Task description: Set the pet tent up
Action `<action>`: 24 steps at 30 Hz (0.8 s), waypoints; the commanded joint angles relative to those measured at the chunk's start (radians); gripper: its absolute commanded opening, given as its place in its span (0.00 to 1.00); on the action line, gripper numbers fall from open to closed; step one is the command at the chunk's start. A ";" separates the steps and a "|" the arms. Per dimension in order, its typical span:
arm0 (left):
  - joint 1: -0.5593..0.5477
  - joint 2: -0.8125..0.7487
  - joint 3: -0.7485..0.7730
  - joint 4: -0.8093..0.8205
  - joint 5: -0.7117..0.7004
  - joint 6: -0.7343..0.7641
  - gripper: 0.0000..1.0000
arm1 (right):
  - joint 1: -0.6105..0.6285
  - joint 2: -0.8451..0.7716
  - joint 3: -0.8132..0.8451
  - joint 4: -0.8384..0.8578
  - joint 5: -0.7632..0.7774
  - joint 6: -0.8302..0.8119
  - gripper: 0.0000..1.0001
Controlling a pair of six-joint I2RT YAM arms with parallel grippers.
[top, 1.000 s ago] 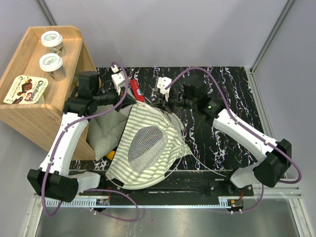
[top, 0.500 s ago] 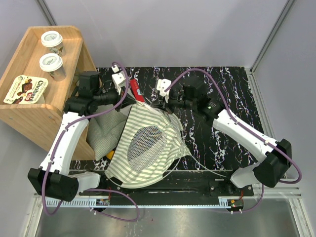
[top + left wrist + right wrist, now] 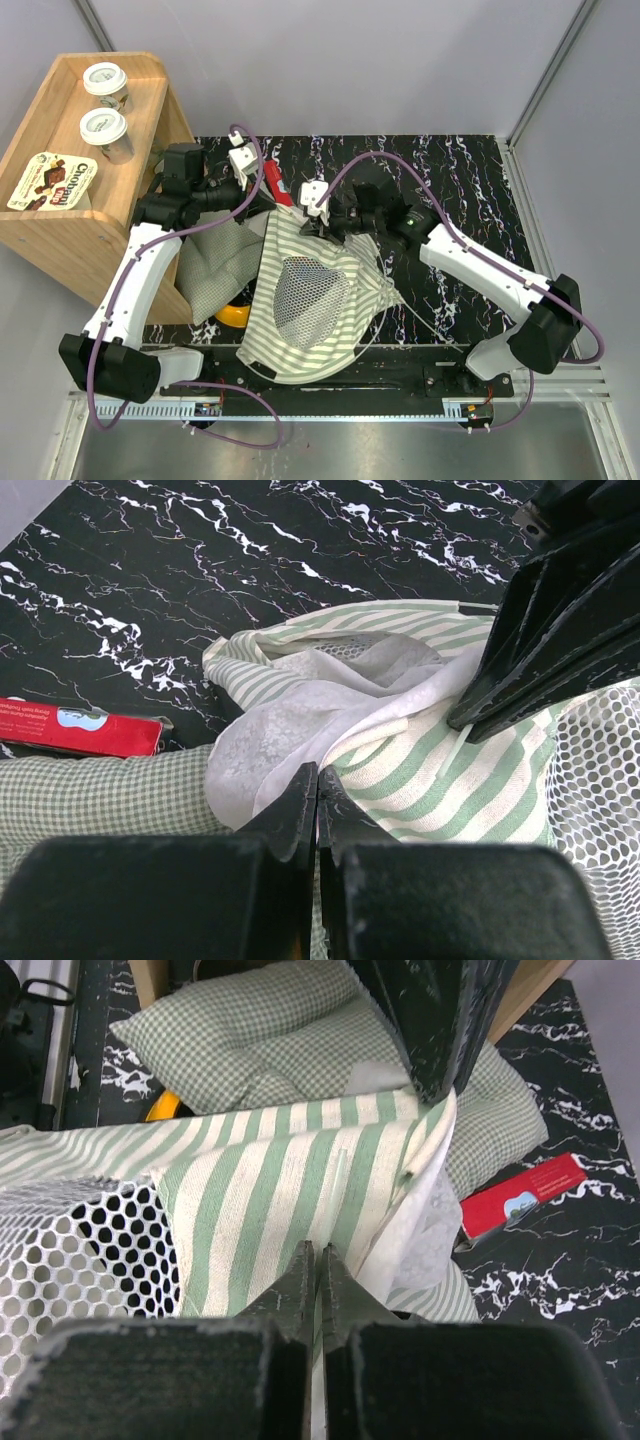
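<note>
**Pet tent (image 3: 330, 325) pinched in two spots**

The pet tent lies crumpled just right of the wooden shelf (image 3: 70, 240). The left gripper (image 3: 316, 777) is squeezed tight on its white lace. The right gripper (image 3: 317, 1252), farther from the shelf, is squeezed tight on a thin pale strip in front of its striped cloth.

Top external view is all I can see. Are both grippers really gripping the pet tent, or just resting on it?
Observer: Left wrist view shows the left gripper shut on the pet tent where its white lace curtain meets the stripes.
Operator: And the right one?
Observer: The right gripper is shut on a thin pale strip in front of the striped panel beside the mesh window.
Operator: Are the two touching?
Observer: No; right wrist view shows the left's fingers farther along that panel, apart.
</note>
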 commanded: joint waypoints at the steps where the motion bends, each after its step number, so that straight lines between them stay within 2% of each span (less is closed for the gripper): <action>1: 0.035 -0.023 0.064 0.118 -0.028 0.035 0.00 | -0.001 -0.009 -0.069 -0.316 0.026 -0.021 0.00; 14: 0.041 -0.041 0.042 0.091 -0.006 0.052 0.00 | -0.004 -0.053 -0.078 -0.272 0.090 0.023 0.00; 24: 0.040 -0.046 0.047 0.085 0.003 0.050 0.00 | -0.010 -0.025 -0.063 -0.275 0.138 0.031 0.00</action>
